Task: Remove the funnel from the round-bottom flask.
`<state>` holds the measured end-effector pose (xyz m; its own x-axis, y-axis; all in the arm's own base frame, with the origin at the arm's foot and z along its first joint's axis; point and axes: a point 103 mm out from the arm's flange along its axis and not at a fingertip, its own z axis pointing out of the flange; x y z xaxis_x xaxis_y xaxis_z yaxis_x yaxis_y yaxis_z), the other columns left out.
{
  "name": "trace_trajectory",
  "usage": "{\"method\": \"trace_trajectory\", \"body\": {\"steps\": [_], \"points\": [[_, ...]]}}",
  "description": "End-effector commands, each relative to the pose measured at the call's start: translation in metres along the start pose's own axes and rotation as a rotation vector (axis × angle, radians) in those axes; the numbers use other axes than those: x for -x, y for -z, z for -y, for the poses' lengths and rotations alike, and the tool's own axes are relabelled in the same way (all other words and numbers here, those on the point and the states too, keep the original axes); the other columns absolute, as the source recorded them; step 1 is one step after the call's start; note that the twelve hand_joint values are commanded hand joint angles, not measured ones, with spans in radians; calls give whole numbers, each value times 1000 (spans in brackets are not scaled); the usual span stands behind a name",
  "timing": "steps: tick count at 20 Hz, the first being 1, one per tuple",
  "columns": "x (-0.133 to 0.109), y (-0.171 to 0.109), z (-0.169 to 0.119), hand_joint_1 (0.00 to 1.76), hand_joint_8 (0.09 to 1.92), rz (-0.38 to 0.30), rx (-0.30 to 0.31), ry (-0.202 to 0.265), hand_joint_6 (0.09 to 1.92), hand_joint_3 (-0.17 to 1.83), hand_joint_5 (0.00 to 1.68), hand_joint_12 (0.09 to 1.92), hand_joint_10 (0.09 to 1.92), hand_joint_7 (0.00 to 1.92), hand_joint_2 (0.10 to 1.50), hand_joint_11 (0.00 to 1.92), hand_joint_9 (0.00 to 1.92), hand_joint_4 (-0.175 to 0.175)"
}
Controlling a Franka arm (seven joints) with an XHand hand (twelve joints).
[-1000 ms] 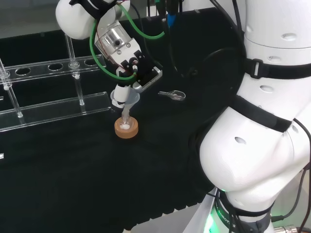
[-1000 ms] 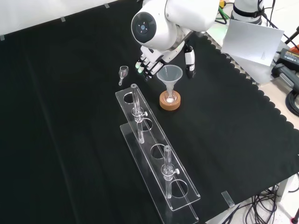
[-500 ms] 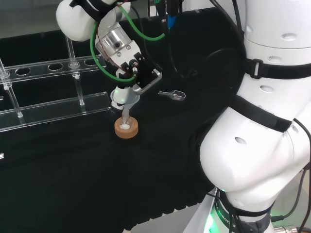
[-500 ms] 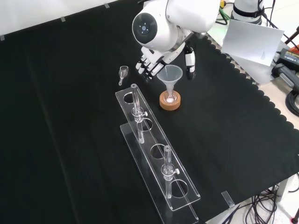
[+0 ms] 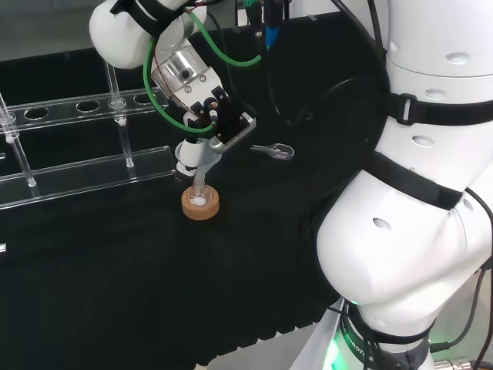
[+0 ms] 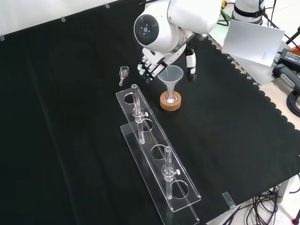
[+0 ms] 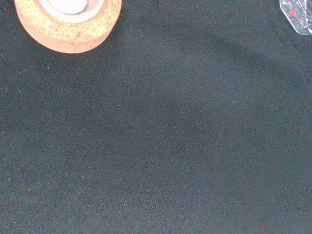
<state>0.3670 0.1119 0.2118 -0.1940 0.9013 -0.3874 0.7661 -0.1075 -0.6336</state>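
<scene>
At the middle of the black cloth (image 6: 70,117), we saw the funnel (image 6: 170,75) still seated in the flask (image 6: 170,97) on its cork ring (image 6: 170,103).

The funnel was clear, a wide cone above a thin stem that ran down into the flask's neck; in the head view the cone sat partly behind the hand (image 5: 189,158). In the front view the hand (image 6: 151,65) straddled the cone, fingers (image 6: 146,67) to its left and thumb (image 6: 190,60) to its right, all fairly straight and not closed on it, so released. We could read no writing anywhere. Against half a second before, the hand had edged slightly closer to the cone; funnel, flask, rack (image 6: 157,154) and a small glass piece (image 6: 123,72) lay unmoved.
</scene>
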Motion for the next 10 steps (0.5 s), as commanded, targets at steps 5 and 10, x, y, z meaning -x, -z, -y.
{"method": "trace_trajectory", "body": {"steps": [5,10], "points": [[0,0,-4,450,607,7,-3,-3,87,12,7,402,500,164,715,0,0,-52],[3,-2,-7,453,602,7,-1,-2,87,13,22,427,558,185,722,0,0,-51]]}}
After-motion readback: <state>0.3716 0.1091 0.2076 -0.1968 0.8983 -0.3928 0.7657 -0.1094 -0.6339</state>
